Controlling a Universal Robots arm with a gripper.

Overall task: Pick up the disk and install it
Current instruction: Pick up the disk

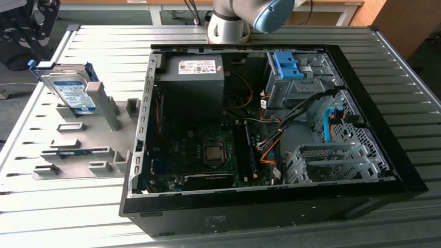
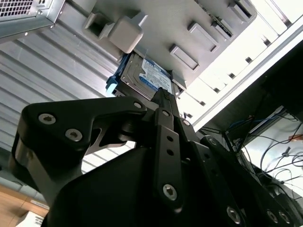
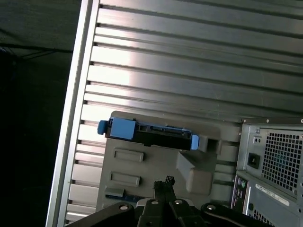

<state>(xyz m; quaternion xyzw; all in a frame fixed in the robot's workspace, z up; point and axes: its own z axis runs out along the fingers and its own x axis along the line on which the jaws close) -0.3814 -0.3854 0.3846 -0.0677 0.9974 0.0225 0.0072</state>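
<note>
The disk [image 1: 69, 93] is a silver drive with a white-and-blue label in a blue caddy. It leans upright in a slot of the grey holder plate [image 1: 82, 155] at the exterior view's left, outside the computer case. My gripper [image 3: 164, 182] hangs above and beyond the disk's far end, its dark body at the exterior view's top-left corner. Its fingers are shut with nothing between them. They point toward the disk [image 3: 151, 135] without touching it. In the second wrist view the fingertips [image 2: 163, 92] end just short of the disk [image 2: 147, 75].
The open computer case [image 1: 138, 155] lies on the slatted metal table [image 1: 69, 217]. Inside are a dark power-supply box [image 1: 193, 72], a bare blue bracket [image 1: 286, 64] on the drive cage and loose cables. The arm's base [image 1: 231, 23] stands behind the case.
</note>
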